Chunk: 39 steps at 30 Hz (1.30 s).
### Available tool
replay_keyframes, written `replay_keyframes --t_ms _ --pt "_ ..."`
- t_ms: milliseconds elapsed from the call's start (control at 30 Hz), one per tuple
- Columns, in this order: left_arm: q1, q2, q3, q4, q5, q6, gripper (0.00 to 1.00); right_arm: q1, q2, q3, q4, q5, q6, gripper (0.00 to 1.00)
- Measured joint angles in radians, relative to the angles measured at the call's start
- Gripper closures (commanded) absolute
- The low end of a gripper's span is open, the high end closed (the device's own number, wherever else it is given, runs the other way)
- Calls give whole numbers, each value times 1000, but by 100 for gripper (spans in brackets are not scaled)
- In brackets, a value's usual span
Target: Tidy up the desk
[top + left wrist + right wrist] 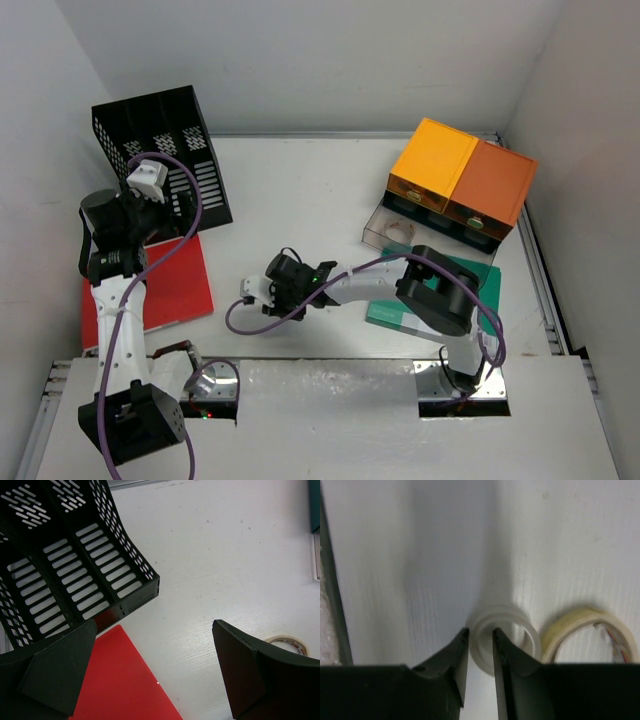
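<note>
Right gripper point(480, 636) is pinching the wall of a white ring point(502, 614), one finger inside and one outside, and the fingers hide its near side. A yellowish tape roll point(565, 622) sits just right of it, partly cut off. Both lie on the white desk point(300, 190), toward its near edge. Left gripper point(154, 630) hangs spread wide between the black mesh rack point(75, 570) and the red folder point(125, 680)

Arm links point(118, 330): white shells, black joints.
Cables point(197, 208): purple, routed along both arms.
Claw fingers point(240, 675): matte black, wedge-shaped.
</note>
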Motion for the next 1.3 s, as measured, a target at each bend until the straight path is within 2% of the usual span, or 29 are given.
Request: replay_keyframes --t_ms 100,133,167,333,400,567,667,833,900,1033,1133,1300 --pt "0 0 0 0 0 0 0 2 26 30 -6 19 6 91" --pt "0 0 0 0 0 0 0 4 34 43 -7 28 7 98" --pt "0 0 0 0 0 0 0 6 37 49 -7 34 4 100" --pt "0 0 0 0 0 0 0 23 24 38 -13 48 10 100" --pt "0 0 0 0 0 0 0 24 -29 -3 -14 41 29 100" --pt "0 0 0 0 -2 0 0 8 -317 -73 -6 129 104 100" --pt "0 0 0 -1 -3 0 0 -99 -499 -74 29 234 182 100" --pt "0 -9 0 -1 -3 0 0 -479 -702 -176 48 427 327 100" --pt "0 -12 0 -1 -3 0 0 -581 -747 -258 27 464 360 100" --pt "0 -12 0 -1 -3 0 0 -645 -809 -386 -71 525 378 100" --pt "0 -12 0 -1 -1 0 0 -676 -842 -391 -126 546 380 100" --pt "0 -11 0 -2 1 0 0 -838 -850 -369 -147 518 380 100"
